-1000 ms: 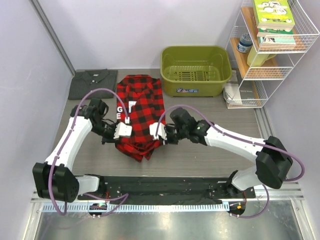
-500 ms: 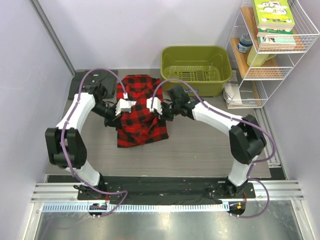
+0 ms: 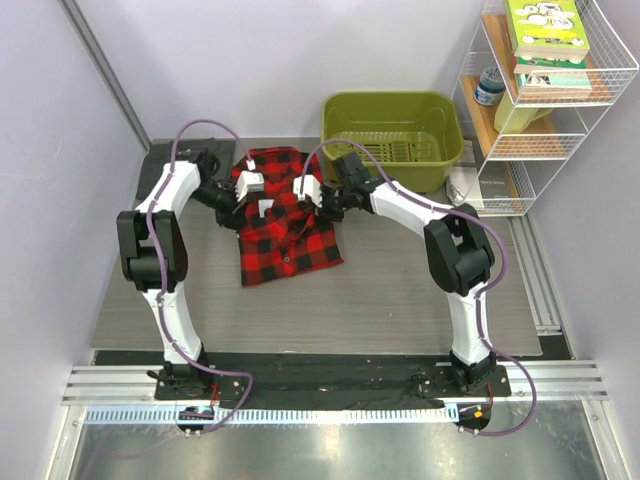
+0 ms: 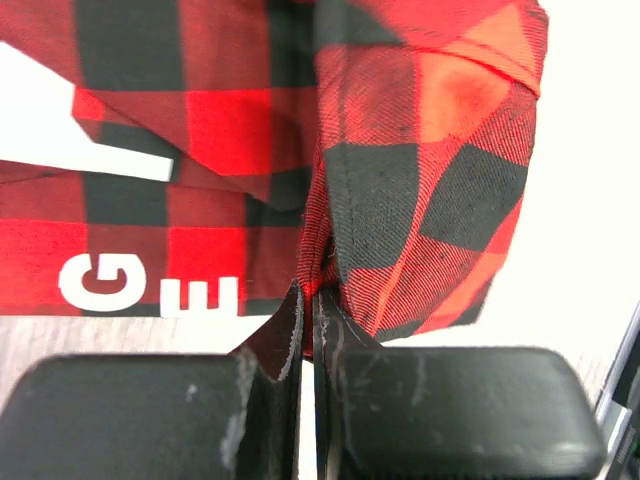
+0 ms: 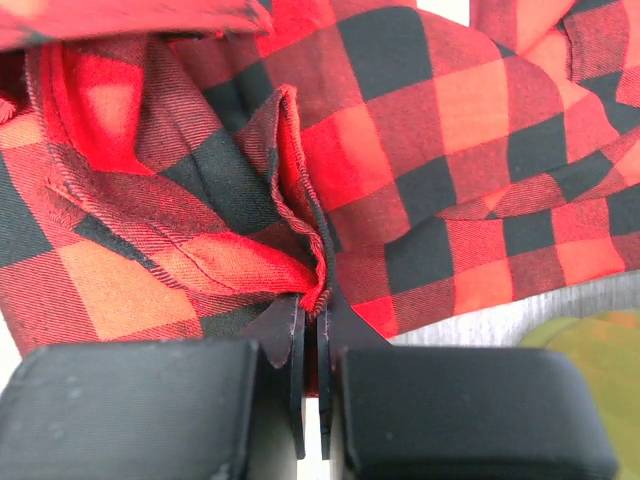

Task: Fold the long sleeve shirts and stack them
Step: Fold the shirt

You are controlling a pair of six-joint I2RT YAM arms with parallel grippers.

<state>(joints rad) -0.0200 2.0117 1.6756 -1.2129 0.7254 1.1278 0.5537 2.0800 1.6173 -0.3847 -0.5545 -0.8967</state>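
Observation:
The red-and-black plaid shirt lies mid-table, its near part folded over toward the back. My left gripper is shut on a pinched fold of its fabric, above white letters printed on the shirt. My right gripper is shut on another fold of its edge. Both grippers hover over the shirt's far half, a hand's width apart. In the wrist views the left gripper and right gripper each hold cloth between nearly closed jaws. The charcoal shirt at back left is mostly hidden behind my left arm.
A green plastic basin stands just behind and right of the plaid shirt. A white wire rack with books and a bottle stands at the far right, with a booklet at its foot. Walls close the left and back.
Both grippers have carried the plaid shirt's near edge away from the arm bases toward the back, folding it over. The shirt now lies shorter and farther back.

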